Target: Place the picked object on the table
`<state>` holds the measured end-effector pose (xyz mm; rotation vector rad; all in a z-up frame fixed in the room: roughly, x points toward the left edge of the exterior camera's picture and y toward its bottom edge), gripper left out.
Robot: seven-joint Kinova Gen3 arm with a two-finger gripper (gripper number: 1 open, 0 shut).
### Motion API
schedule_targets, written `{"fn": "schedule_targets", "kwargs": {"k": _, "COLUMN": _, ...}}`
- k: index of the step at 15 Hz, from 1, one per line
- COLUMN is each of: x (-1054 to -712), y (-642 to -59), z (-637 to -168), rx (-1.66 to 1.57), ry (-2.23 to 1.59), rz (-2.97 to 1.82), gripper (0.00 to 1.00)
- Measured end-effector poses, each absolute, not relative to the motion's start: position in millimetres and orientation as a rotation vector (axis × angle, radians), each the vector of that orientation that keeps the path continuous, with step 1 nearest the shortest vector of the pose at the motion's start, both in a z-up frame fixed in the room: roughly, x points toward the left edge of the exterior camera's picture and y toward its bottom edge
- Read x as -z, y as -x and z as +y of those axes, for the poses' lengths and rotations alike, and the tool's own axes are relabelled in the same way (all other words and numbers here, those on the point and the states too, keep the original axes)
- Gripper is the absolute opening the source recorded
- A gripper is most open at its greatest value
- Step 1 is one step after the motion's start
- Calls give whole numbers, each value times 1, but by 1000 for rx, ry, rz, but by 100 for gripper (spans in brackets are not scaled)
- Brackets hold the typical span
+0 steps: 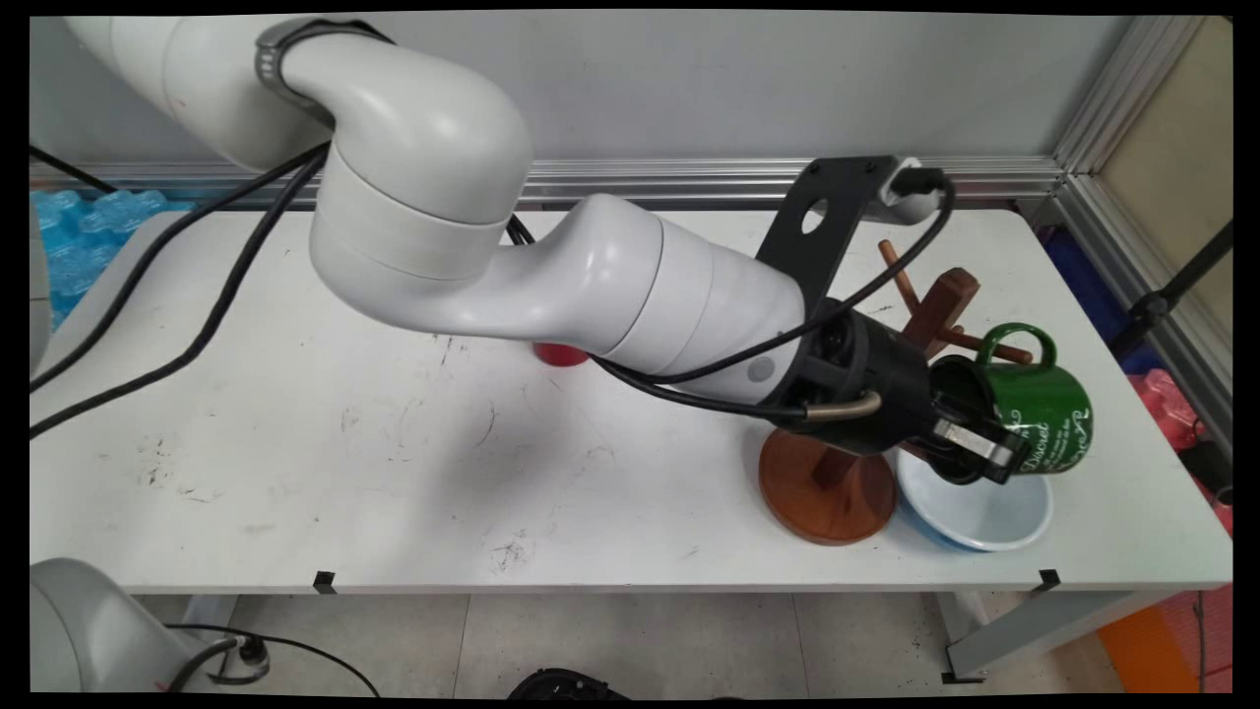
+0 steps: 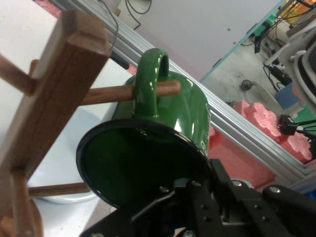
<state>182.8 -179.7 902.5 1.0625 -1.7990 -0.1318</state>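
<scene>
Green enamel is what stands out at the right end of the white counter [image 1: 295, 473]: a dark green enamel mug with white lettering [image 1: 1048, 409] is hanging on its side, its loop handle threaded over one of the slim wooden pegs of a brown wooden mug tree [image 1: 940, 310]. In the hand view the peg is passing clean through the green enamel mug's handle [image 2: 150, 81], and the peg's tip is showing on the far side of the loop.

The black two-finger gripper [image 1: 975, 448] is reaching in from the left, and its fingers are pinching the black rim of the mug at its lower edge, one finger inside the mouth and one outside. The fingers are sitting narrow, closed on the rim, so the mug is being carried partly by the peg and partly by the grip; how much weight each is taking cannot be told.

Under the mug, a shallow white bowl with a blue outer wall [image 1: 984, 512] is standing on the counter, just beside the tree's round wooden base [image 1: 822, 492]. A small red object [image 1: 559, 354] is peeking out from beneath the arm, mostly hidden.

As things lie, the handle is already hooked onto the peg, while the fingers are not yet off the rim and the hand is not yet drawn clear of the tree.
</scene>
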Motion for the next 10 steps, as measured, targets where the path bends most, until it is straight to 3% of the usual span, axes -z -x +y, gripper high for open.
{"fn": "schedule_targets", "kwargs": {"k": 10, "x": -907, "y": -173, "z": -173, "rx": 162, "ry": -1061, "rz": -1785, "gripper": 0}}
